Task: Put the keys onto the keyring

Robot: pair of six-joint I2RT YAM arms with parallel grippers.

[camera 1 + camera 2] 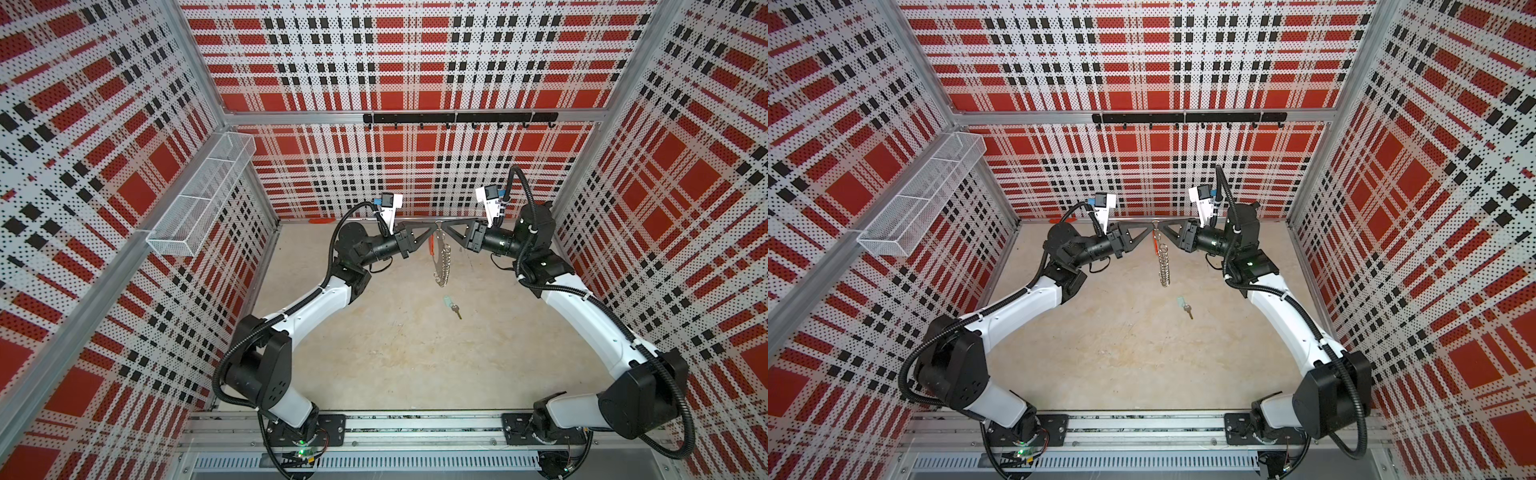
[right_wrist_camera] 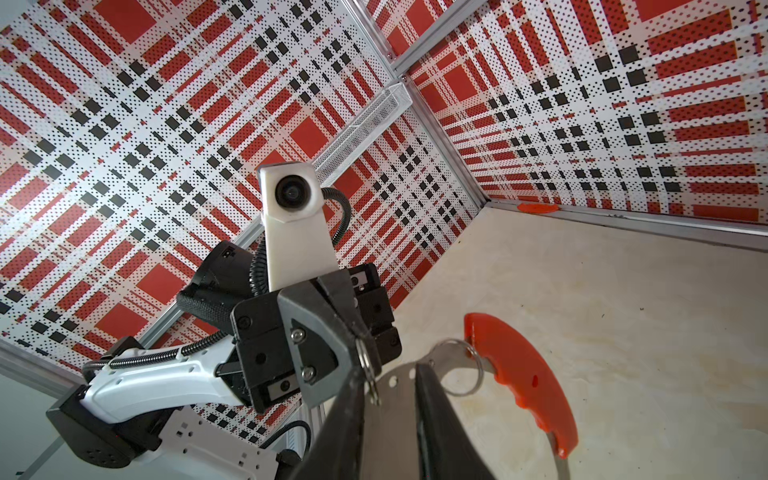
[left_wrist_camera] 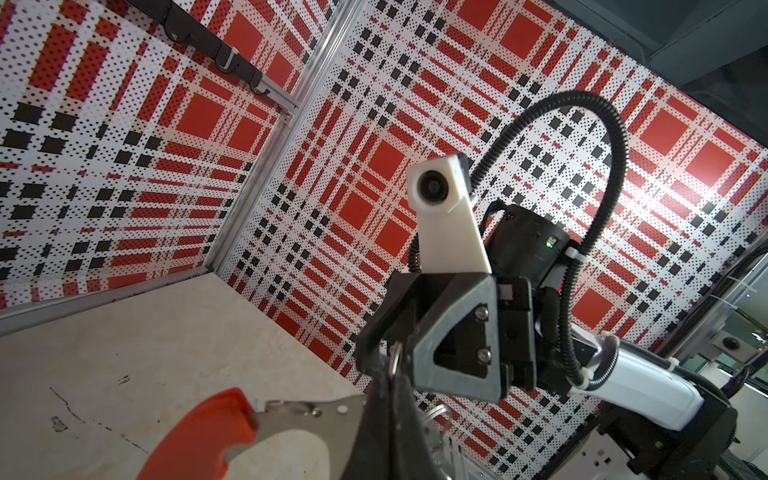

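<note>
Note left pincer (image 1: 433, 227) clamped shut on top band of keyring (image 1: 438, 272). Note right pincer (image 1: 447, 227) astride same band, jaws narrowly parted, grip unconfirmable. Held aloft, probably so wire loops (image 1: 446, 254) dangle free for threading. Hangs vertical, red segment (image 1: 432, 246) below the grip. Find keys (image 1: 452, 306) flat on tabletop (image 1: 374, 357) beneath, apart, lying diagonally: tag toward hoop, blade away.

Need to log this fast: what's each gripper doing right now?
Left gripper: closed, pinching the keyring at its top.
Right gripper: closing on the keyring's metal band.
</note>
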